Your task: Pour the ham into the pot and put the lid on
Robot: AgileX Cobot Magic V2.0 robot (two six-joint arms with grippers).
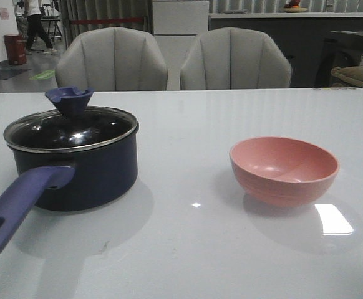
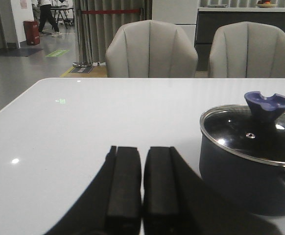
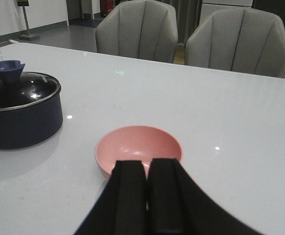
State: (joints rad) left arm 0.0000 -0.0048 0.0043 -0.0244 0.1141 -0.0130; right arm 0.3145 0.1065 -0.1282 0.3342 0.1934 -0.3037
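Observation:
The dark navy pot [image 1: 82, 174] stands at the table's left, its purple-blue handle [image 1: 16, 205] pointing toward the near edge. The glass lid [image 1: 69, 128] with its blue flared knob [image 1: 70, 99] sits on the pot. No ham shows; the pink bowl [image 1: 284, 169] at the right looks empty. Neither gripper appears in the front view. My left gripper [image 2: 142, 152] is shut on nothing, high over the table beside the pot [image 2: 245, 181] and apart from it. My right gripper [image 3: 148, 164] is shut on nothing, high over the table and well back from the bowl [image 3: 138, 147].
Two grey chairs [image 1: 113, 59] [image 1: 234, 59] stand behind the table's far edge. The glossy white table [image 1: 188, 249] reflects ceiling lights. A person walks in the room far behind at the left.

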